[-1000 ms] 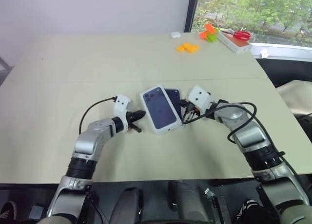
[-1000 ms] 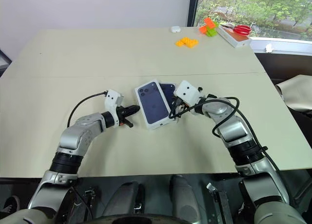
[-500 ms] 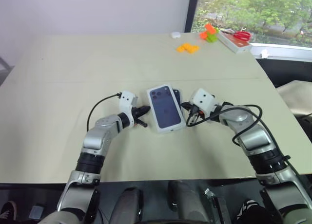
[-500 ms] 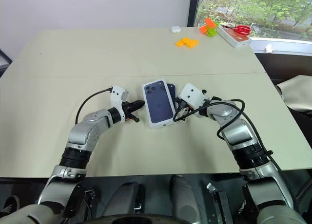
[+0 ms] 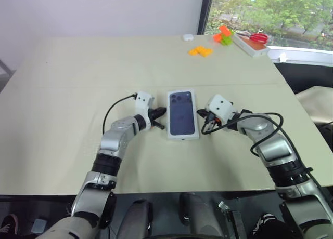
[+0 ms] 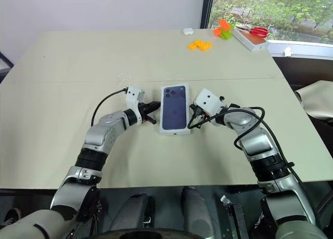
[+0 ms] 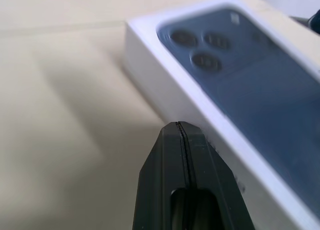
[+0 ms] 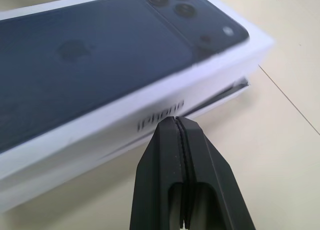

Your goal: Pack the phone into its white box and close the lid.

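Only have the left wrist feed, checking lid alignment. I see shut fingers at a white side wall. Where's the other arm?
Observer: The right gripper, shut, has its tip at the opposite long side of the lid.
Operator: Lid fully down?
Observer: Cannot tell. In the right wrist view a thin layer, probably the white box, pokes out beneath one corner of the lid.
Operator: Orientation?
Observer: It lies flat on the table, with the printed camera end pointing away from the robot.
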### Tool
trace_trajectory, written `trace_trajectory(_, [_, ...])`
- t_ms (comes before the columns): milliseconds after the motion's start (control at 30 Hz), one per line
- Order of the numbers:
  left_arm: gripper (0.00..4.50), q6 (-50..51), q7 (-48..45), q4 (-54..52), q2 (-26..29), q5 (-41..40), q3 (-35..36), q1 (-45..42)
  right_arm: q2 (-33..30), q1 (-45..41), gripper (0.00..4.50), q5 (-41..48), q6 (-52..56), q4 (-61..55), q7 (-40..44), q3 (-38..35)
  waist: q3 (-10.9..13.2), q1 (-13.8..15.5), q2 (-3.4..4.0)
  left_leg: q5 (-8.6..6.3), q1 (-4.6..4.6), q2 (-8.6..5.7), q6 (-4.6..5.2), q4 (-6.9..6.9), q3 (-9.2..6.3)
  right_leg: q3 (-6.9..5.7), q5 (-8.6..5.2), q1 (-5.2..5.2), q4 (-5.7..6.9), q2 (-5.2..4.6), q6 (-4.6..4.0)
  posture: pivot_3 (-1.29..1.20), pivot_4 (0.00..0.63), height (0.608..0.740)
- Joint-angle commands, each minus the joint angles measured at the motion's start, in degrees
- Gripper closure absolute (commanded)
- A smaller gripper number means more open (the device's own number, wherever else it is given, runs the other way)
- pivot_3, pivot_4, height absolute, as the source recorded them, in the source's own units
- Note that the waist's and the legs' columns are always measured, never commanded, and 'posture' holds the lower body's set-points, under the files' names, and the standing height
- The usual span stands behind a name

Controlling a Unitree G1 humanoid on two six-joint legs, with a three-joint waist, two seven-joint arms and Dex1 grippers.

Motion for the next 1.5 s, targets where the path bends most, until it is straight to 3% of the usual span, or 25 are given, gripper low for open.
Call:
trace_trajectory(33, [4.50, -1.89, -0.08, 0.37, -0.35, 0.12, 0.74, -1.61, 0.29, -0.85, 4.47, -0.12, -0.58, -0.52, -0.80, -1.73, 0.00, -0.07, 0.00, 0.00, 0.01, 0.00, 0.00, 0.00, 0.00, 0.00, 0.00, 0.00, 0.00, 0.00, 0.00, 0.00, 0.150, 0.740])
trace_trajectory(800, [4.50, -2.43, 1.78, 3.08, -2.86, 0.21, 1.67, -5.34, 5.45, -5.14, 4.47, -3.09, -2.85, 4.84, -3.54, 0.02, 0.00, -0.07, 0.00, 0.00, 0.02, 0.00, -0.01, 0.00, 0.00, 0.00, 0.02, 0.00, 0.02, 0.01, 0.02, 0.00, 0.150, 0.740])
trace_trajectory(1267, [4.50, -4.27, 1.65, 6.96, -2.76, 1.31, 2.38, -6.50, 6.49, -4.77, 4.47, -3.45, -2.79, 4.79, -3.92, -0.28, 0.00, -0.15, 0.00, 0.00, 0.00, 0.00, 0.00, 0.00, -0.01, 0.00, 0.02, -0.01, 0.02, 0.01, 0.03, 0.00, 0.150, 0.740])
trace_trajectory(1500, [4.50, -2.55, 2.19, 3.90, -1.76, 0.75, 3.40, -6.33, 4.81, -5.23, 4.47, -4.51, -3.60, 5.27, -4.01, -1.63, 0.00, -0.11, 0.00, 0.00, 0.00, 0.00, 0.00, 0.00, -0.01, 0.00, 0.02, -0.01, 0.02, 0.01, 0.03, 0.00, 0.150, 0.740])
